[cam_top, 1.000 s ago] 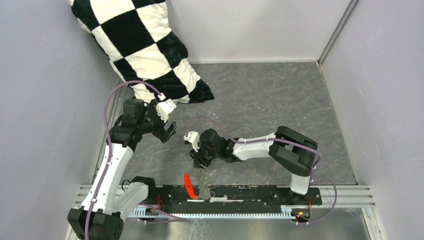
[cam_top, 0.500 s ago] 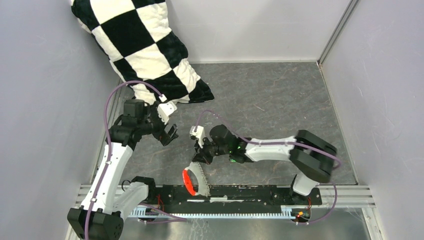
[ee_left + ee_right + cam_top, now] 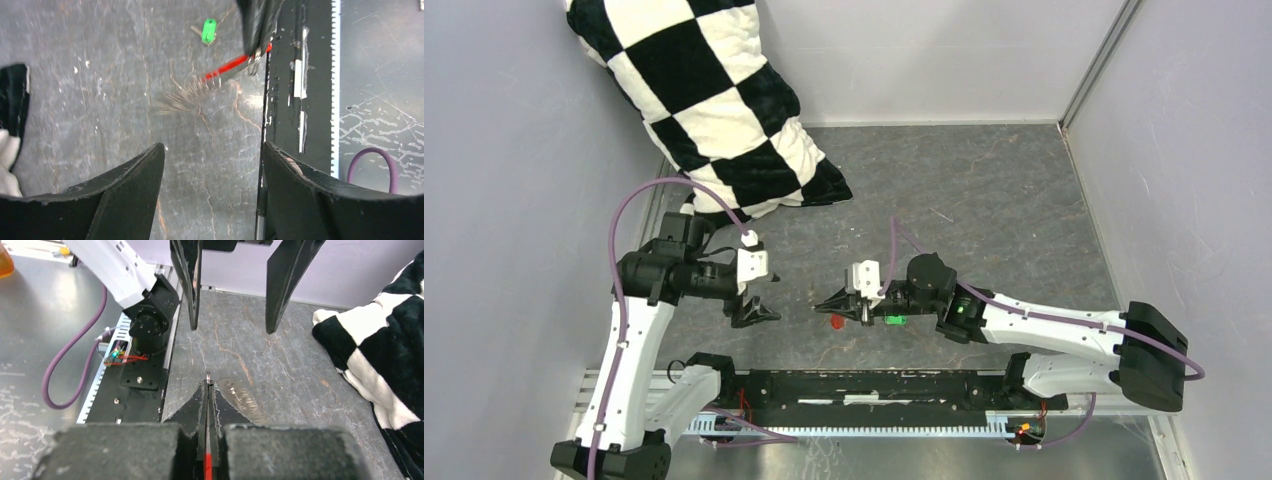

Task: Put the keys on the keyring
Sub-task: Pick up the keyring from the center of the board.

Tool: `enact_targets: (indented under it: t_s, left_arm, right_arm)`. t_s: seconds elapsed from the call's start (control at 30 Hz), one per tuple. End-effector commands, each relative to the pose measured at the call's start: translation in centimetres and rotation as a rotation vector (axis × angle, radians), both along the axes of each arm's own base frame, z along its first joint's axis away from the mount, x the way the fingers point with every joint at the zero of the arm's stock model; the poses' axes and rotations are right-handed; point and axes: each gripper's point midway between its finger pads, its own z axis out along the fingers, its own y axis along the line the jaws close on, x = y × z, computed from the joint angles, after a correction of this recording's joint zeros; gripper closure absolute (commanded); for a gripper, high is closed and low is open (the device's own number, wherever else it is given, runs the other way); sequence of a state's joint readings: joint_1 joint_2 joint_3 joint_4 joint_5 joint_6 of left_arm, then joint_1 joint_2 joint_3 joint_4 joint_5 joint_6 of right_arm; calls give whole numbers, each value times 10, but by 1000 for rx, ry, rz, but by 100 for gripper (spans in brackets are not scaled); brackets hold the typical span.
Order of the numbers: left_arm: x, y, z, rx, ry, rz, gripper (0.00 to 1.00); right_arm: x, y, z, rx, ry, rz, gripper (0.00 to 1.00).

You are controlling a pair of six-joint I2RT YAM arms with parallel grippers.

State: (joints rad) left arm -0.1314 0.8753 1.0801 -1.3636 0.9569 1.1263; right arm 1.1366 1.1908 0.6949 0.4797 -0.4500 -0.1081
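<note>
Closest in, there's the black base plate along the near edge of the counter, with both arms bolted to it. Just past that, the two tools face each other high over the grey surface. The left tool is on the left with its jaws spread wide and nothing in them. Its own camera shows only scratched counter between the two black fingers. The right tool comes in from the right and points straight at the left one, close to it but not touching. It's clenched flat on the keyring. From the right wrist you can see the red tag squeezed between the closed pads, with a bit of metal poking out past the tips. The ring-and-links part is just a blurry silver streak in both wrist views, so I can't say how it hangs or whether it touches the counter. The key, the tiny one with the green head, lies flat on the counter by itself. From above it sits just beside the right wrist, behind the fingertips. In the left wrist view it's a bit beyond the red tag and clearly apart from it, so it isn't on the ring. Way at the back left, a black-and-white checkered pillow leans into the corner, its lower end resting on the counter, well apart from the tools.
</note>
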Motion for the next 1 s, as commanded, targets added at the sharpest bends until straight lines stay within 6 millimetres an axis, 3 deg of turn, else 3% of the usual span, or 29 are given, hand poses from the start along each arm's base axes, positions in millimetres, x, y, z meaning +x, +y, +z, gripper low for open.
enact_targets:
  t_s: [0.0, 0.17, 0.33, 0.6, 0.87, 0.97]
  left_arm:
    - [-21, -14, 33, -117, -122, -140, 23]
    - [-33, -22, 38, -192, -54, -147, 22]
    - [-40, -27, 38, -239, 17, -140, 23]
    - [-21, -30, 58, -291, -95, -61, 26]
    - [-26, -30, 52, -290, -76, -53, 46]
    - [-29, -30, 52, -290, -73, -62, 58]
  right_arm:
    - [-11, 6, 35, 34, -137, 60, 100]
    - [-10, 11, 53, 53, -171, 48, 99]
    - [-21, 19, 65, 53, -186, 80, 100]
    - [-23, 33, 64, -18, -190, 50, 99]
    - [-13, 45, 62, -96, -163, -14, 100]
    - [-13, 49, 61, -124, -149, -23, 100]
